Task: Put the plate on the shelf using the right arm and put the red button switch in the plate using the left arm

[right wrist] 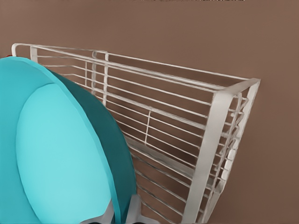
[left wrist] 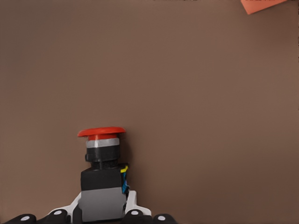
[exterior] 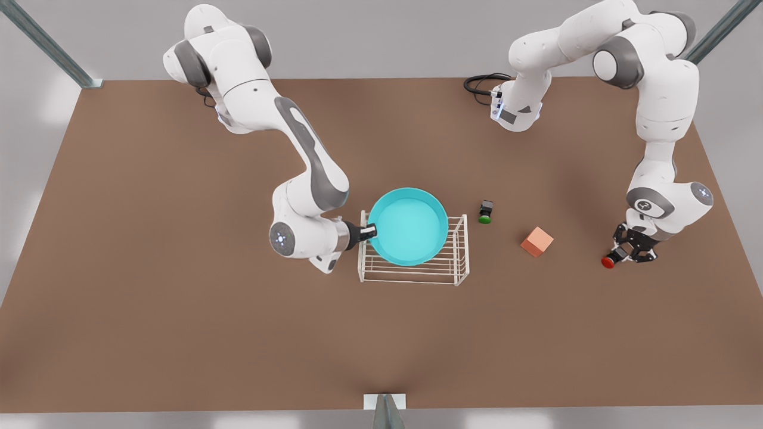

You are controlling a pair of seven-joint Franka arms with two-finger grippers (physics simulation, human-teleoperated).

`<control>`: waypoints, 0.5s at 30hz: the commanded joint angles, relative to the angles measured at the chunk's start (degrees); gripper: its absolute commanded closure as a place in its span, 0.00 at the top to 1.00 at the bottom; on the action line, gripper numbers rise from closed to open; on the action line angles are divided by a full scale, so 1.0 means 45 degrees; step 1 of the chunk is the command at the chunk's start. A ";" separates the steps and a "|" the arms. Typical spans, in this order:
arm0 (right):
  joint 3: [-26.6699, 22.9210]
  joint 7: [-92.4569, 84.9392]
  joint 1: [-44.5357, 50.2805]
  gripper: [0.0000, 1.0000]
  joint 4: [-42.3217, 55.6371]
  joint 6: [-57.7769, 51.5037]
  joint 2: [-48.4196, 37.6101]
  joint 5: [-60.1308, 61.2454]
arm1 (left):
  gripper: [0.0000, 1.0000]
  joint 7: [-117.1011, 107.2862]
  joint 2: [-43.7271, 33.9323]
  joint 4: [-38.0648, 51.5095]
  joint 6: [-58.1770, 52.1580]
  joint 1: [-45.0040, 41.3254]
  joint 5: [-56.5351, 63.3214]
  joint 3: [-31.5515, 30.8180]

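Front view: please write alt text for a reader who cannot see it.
The right gripper holds the turquoise plate by its rim over the white wire shelf. At the front view's right, the left gripper grips the red button switch; between them lie a green-capped switch and an orange cube.

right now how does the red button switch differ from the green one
The red button switch has a red cap; the green button switch has a green cap. The red one is gripped in the left tool at the front view's right; the green one lies free on the table between the shelf and the orange cube. Both have small black bodies.
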 commanded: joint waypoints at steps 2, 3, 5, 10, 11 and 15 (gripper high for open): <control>-0.0001 0.2952 0.0111 0.29 0.0009 0.1106 0.0054 0.0215 | 0.36 0.0064 -0.0077 0.0014 -0.0175 -0.0058 0.0131 0.0007; -0.0001 0.2913 0.0131 0.80 0.0009 0.1184 0.0054 0.0177 | 0.36 0.0044 -0.0077 0.0034 -0.0175 -0.0058 0.0131 0.0007; -0.0040 0.2776 0.0033 1.00 -0.0030 0.1087 -0.0004 0.0059 | 0.36 -0.0190 -0.0389 0.0210 -0.0351 -0.0058 0.0131 0.0007; -0.3379 0.2894 0.0072 1.00 -0.0127 -0.3189 -0.3558 -0.0722 | 0.36 -0.2200 -0.1112 0.0757 -0.0956 -0.0799 0.0287 0.0026; -0.4453 0.1901 0.0072 1.00 -0.0030 -0.4264 -0.3754 -0.2787 | 0.36 -0.2962 -0.1424 0.0757 -0.0956 -0.1229 0.0307 0.0065; -0.4864 -0.3279 -0.1236 1.00 -0.2059 -0.3251 -0.4476 -0.9609 | 0.36 -0.9114 -0.2557 0.2591 -0.4373 -0.2537 0.3764 0.0026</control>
